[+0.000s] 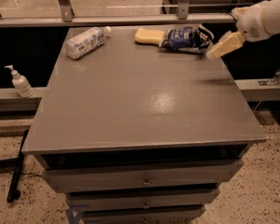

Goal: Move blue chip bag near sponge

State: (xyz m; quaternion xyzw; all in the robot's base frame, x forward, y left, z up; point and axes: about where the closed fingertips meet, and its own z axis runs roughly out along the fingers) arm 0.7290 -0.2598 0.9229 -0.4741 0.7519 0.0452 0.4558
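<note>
The blue chip bag lies at the back of the grey table, right of centre. Its left end touches or overlaps the yellow sponge, which lies just to its left. My pale yellow gripper hangs just right of the bag, near the table's back right corner. It is a little above the surface and apart from the bag, with nothing in it. The white arm comes in from the upper right.
A clear plastic water bottle lies on its side at the table's back left. A soap dispenser stands on a ledge to the left, below table height. A metal rail runs behind the table. Drawers sit under the top.
</note>
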